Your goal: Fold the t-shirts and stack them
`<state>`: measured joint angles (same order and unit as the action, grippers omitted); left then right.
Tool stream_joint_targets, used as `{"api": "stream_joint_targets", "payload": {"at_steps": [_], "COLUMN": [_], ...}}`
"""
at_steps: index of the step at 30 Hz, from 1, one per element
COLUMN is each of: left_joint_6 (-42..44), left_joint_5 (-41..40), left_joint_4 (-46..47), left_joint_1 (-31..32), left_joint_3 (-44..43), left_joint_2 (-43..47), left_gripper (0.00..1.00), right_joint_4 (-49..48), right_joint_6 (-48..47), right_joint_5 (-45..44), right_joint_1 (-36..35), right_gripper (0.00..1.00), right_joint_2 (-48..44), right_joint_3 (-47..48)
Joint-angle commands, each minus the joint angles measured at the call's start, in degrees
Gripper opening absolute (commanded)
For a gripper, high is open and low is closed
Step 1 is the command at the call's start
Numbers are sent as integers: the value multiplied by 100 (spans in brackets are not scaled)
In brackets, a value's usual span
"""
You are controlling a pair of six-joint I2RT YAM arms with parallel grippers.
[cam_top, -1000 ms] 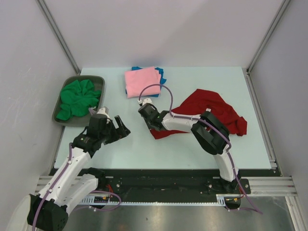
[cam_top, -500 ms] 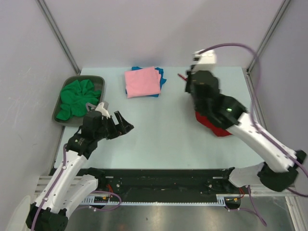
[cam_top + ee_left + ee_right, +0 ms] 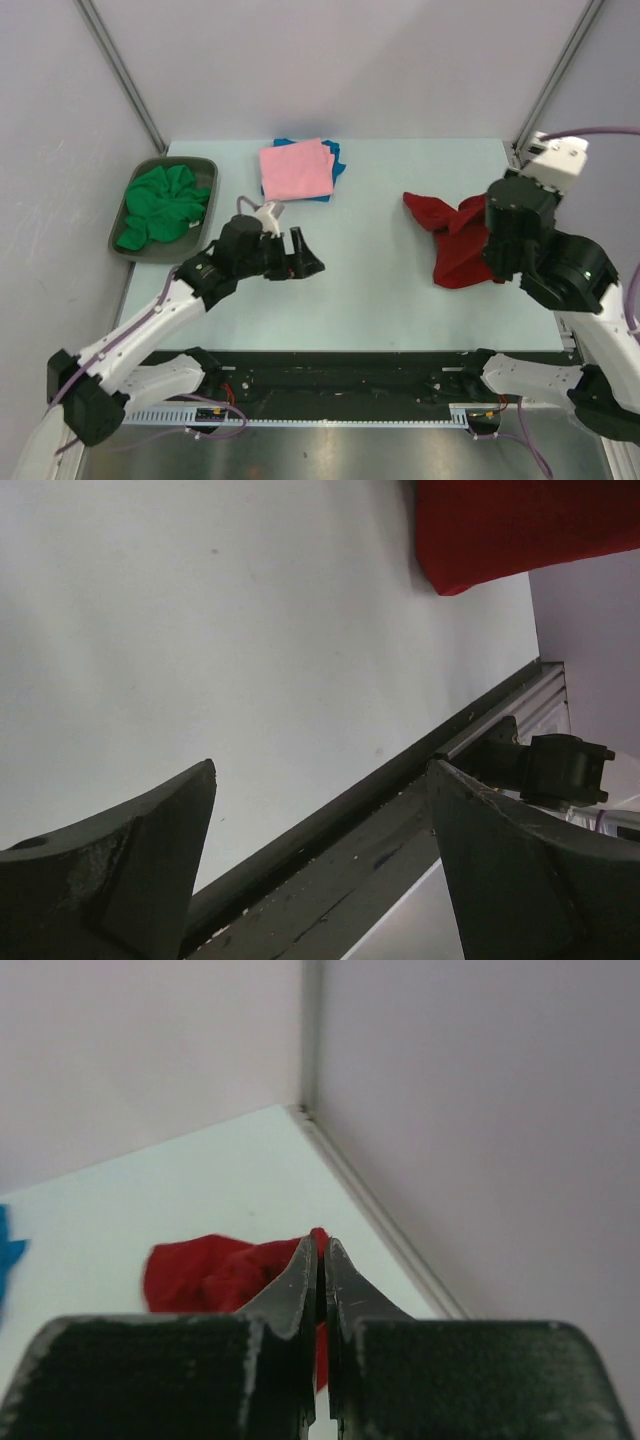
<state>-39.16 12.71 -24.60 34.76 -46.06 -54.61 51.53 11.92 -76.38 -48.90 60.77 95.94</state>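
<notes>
The red shirt (image 3: 455,245) is soft cloth, not shiny, with folds and wrinkles. The pink shirt (image 3: 295,170), blue shirt (image 3: 337,160) and green shirt (image 3: 160,205) are soft cloth too. The tray (image 3: 205,163) is dull grey. The table (image 3: 370,290) is smooth and pale, not shiny. The left gripper (image 3: 320,775) has dull black fingers (image 3: 120,865), a bit rough. The rail (image 3: 560,383) is bare metal.
</notes>
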Motion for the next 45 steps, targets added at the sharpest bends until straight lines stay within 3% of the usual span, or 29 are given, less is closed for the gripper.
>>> {"api": "stream_joint_targets", "payload": {"at_steps": [1, 7, 14, 18, 21, 26, 37, 45], "left_joint_6": [-75, -258, -777, -892, -1120, -954, -787, -576], "left_joint_5": [2, 397, 1470, 1471, 1550, 1138, -295, -901], "left_joint_4": [850, 1526, 1783, 1660, 1801, 1231, -1063, -2135], "left_joint_1": [329, 479, 926, 1208, 1235, 1235, 1173, 1129], "left_joint_3": [-806, -2203, -4295, -5235, -5421, -5808, -7838, -8585], "left_joint_2": [-1075, -3448, -6182, -7307, -7730, -8082, -9269, -9656], "left_gripper": [90, 90, 90, 90, 90, 90, 88, 72], "right_joint_4": [605, 657, 166, -90, -239, -424, -451, -459], "right_joint_6": [241, 460, 232, 56, -6, -15, 56, 117], "right_joint_5": [-792, 395, 492, 510, 554, 773, 941, 1081], "right_joint_1": [582, 1672, 1717, 1761, 1814, 1902, 1973, 1981], "right_gripper": [0, 0, 0, 0, 0, 0, 0, 0], "right_joint_2": [-821, -900, -883, -883, -883, -953, -1094, -1252], "right_joint_3": [-233, -453, -629, -761, -893, -1095, -1279, -1420]}}
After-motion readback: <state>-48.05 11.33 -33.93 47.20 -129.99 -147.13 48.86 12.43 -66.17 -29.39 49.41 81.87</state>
